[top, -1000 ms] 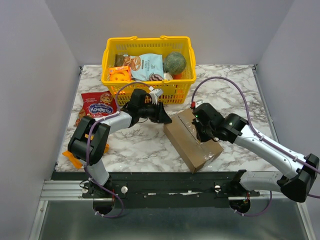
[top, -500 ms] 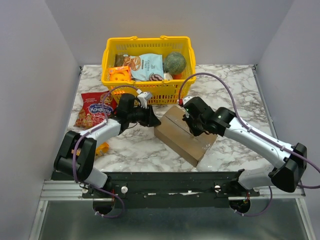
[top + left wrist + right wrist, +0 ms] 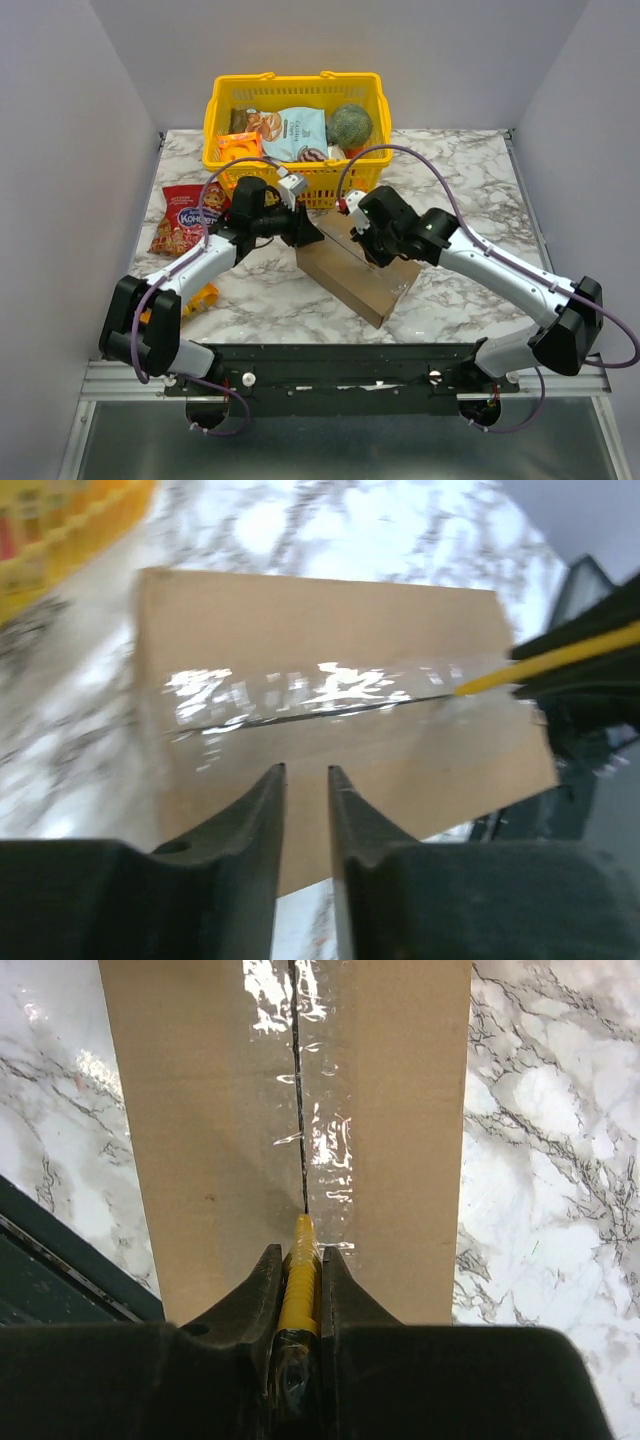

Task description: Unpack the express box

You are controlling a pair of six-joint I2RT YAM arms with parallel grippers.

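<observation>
Brown cardboard express box (image 3: pixel 345 280), mid-table by the yellow plastic basket (image 3: pixel 297 190), looks stiff, light, tape-slick: brace its left end with the slightly parted, empty left gripper (image 3: pixel 305 775); right gripper (image 3: pixel 298 1255) clamps a yellow cutter (image 3: pixel 298 1295)

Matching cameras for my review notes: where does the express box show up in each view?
Top external: express box mid-table, just in front of the yellow basket.
Left wrist: fills the middle of the frame.
Right wrist: upper centre, running off the top edge.
Shared landmark: the glossy taped seam along its top.
</observation>
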